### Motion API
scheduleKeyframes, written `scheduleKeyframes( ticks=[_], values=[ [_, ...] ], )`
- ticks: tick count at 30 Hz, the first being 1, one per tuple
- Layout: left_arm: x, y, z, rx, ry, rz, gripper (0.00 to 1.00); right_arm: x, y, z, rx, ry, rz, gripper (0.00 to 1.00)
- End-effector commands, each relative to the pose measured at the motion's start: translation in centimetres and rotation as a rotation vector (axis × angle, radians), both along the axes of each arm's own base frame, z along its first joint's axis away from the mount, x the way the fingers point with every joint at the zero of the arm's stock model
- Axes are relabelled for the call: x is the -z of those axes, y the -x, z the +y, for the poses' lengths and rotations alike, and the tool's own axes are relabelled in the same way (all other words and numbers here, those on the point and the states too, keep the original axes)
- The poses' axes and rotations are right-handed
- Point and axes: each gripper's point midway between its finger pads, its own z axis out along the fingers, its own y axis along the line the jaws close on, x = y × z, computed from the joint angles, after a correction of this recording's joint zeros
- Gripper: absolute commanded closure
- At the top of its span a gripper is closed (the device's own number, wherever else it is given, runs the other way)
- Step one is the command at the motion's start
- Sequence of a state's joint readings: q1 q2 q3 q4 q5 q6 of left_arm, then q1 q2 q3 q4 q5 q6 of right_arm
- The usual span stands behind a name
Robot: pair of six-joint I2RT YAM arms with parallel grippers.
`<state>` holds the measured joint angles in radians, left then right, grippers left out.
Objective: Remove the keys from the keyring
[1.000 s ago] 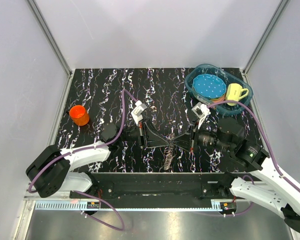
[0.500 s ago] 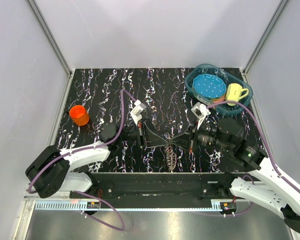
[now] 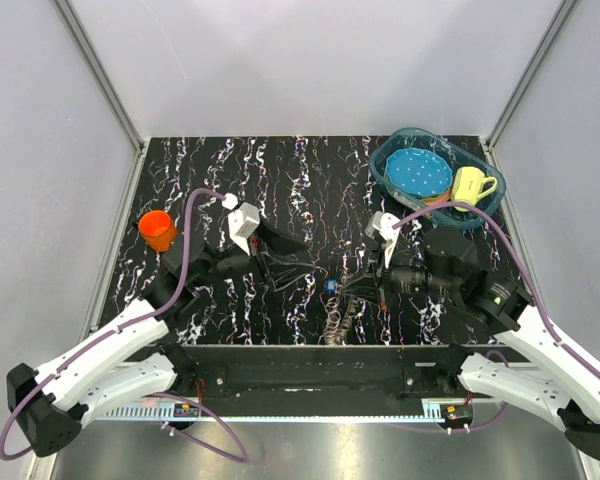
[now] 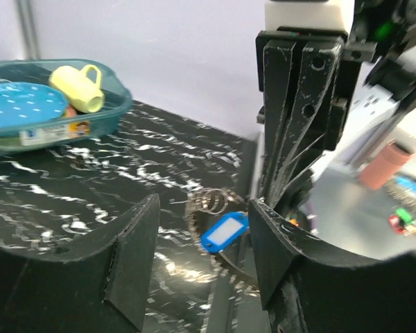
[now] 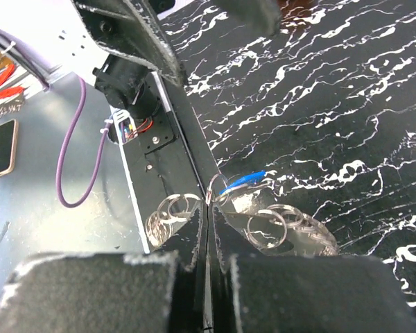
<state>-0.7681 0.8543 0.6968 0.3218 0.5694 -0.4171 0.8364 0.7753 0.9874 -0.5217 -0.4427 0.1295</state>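
My right gripper [image 3: 353,290] [image 5: 209,207] is shut, its tips pinching a thin wire loop of the keyring [image 5: 217,186] above the table's front edge. A blue tag [image 3: 330,286] [image 5: 243,182] [image 4: 224,230] hangs on the ring just beyond the tips. Grey metal keys and small rings [image 3: 338,322] [image 5: 269,227] dangle in a bunch on both sides of the shut fingers. My left gripper [image 3: 292,258] [image 4: 202,211] stands open to the left of the bunch. Nothing sits between its fingers, and the tag shows beyond the gap.
An orange cup [image 3: 159,231] stands at the left. At the back right a blue oval basin [image 3: 392,150] holds a blue dotted plate [image 3: 418,172] and a yellow mug [image 3: 470,185]. The table's black front rail [image 3: 300,362] runs just below the hanging keys.
My left gripper has opened and pulled back to the left, away from the ring. The right gripper stays shut on the ring, and the blue tag now shows.
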Motion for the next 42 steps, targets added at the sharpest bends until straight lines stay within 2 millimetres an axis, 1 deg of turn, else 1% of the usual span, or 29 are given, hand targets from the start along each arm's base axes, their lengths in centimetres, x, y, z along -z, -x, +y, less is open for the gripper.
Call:
scheduleKeyframes(
  ticks=[1, 3, 5, 6, 7, 9, 15, 19, 20, 22, 23, 28, 35, 42],
  values=[
    [1.5, -0.5, 1.2, -0.015, -0.218, -0.237, 0.43, -3.6, 0.9, 0.6, -0.094, -0.063, -0.087, 1.00],
    [1.8, 0.3, 1.3, 0.037, -0.257, -0.278, 0.43, -3.8, 0.9, 0.8, -0.096, -0.073, -0.083, 1.00],
    [1.9, 1.1, 1.2, 0.082, -0.260, -0.321, 0.43, -4.6, 1.4, 1.1, -0.128, -0.110, -0.089, 1.00],
    [1.8, 1.7, 1.2, 0.105, -0.253, -0.360, 0.42, -4.9, 2.0, 1.1, -0.156, -0.141, -0.097, 1.00],
    [1.7, 2.0, 1.2, 0.114, -0.251, -0.382, 0.42, -5.5, 2.3, 1.3, -0.172, -0.168, -0.106, 1.00],
    [1.1, 2.4, 1.1, 0.119, -0.234, -0.406, 0.42, -5.8, 2.5, 1.3, -0.178, -0.186, -0.116, 1.00],
    [-0.1, 3.7, 0.5, 0.157, -0.187, -0.456, 0.42, -6.0, 2.6, 1.5, -0.190, -0.203, -0.112, 1.00],
    [-0.7, 4.6, 0.1, 0.182, -0.165, -0.449, 0.42, -6.0, 2.5, 1.8, -0.192, -0.209, -0.096, 1.00],
    [-1.4, 4.7, 0.0, 0.178, -0.140, -0.469, 0.42, -5.9, 2.4, 1.9, -0.192, -0.210, -0.096, 1.00],
    [-1.6, 5.1, -0.1, 0.187, -0.123, -0.460, 0.41, -6.2, 2.5, 1.9, -0.196, -0.224, -0.099, 1.00],
    [-2.0, 5.1, -0.3, 0.182, -0.107, -0.465, 0.41, -6.2, 2.5, 2.0, -0.199, -0.226, -0.099, 1.00],
    [-2.4, 5.0, -0.7, 0.170, -0.090, -0.456, 0.41, -6.0, 2.5, 2.3, -0.215, -0.225, -0.090, 1.00],
    [-1.7, 5.2, -1.1, 0.194, -0.103, -0.467, 0.43, -6.0, 2.3, 2.8, -0.220, -0.236, -0.090, 1.00],
    [-1.7, 5.9, -1.0, 0.214, -0.089, -0.484, 0.45, -5.9, 2.5, 2.9, -0.240, -0.245, -0.084, 1.00]
  ],
)
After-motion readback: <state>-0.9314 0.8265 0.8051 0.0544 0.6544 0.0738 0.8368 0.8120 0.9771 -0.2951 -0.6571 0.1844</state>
